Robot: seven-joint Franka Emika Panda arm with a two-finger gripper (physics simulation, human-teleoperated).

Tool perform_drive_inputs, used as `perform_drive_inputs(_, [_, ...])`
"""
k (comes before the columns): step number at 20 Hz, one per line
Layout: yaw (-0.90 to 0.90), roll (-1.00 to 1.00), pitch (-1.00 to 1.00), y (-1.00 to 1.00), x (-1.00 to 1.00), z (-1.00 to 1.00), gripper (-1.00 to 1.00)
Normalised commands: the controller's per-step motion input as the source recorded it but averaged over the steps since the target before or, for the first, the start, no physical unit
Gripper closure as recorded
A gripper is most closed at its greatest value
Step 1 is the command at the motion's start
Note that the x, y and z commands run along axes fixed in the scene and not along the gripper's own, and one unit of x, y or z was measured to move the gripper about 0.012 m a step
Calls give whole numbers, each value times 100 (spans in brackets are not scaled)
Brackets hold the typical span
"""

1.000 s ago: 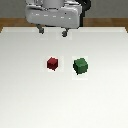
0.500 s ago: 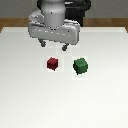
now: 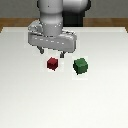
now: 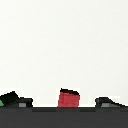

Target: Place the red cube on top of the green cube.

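nothing's stacked yet: the claw (image 3: 51,52) is hanging open above the red cube (image 3: 52,63), green cube (image 3: 80,65) sitting at its 3 o'clock on the bench (image 3: 30,100).

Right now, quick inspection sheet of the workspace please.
Surface: white table, flat, bare apart from the two cubes.
Job's things: red cube and green cube sit apart on the table, green toward the exterior view's right; not stacked.
Clutter: nothing seen.
Gripper: gripper open, empty, above the red cube; wrist view shows the cube between the fingertips.
Cables: nothing seen.
Surroundings: dark background with a brown strip behind the table.
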Motion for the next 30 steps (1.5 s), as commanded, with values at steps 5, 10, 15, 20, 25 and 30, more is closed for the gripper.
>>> perform_drive_inputs(5, [0,0,0,0,-20,-40,-100])
perform_drive_inputs(10, [0,0,0,0,0,-40,-100])
perform_drive_inputs(15, [0,0,0,0,-20,-40,-100])
perform_drive_inputs(20, [0,0,0,0,0,-20,100])
perform_drive_inputs(25, [0,0,0,0,0,20,100])
perform_drive_inputs(30, [0,0,0,0,0,60,100])
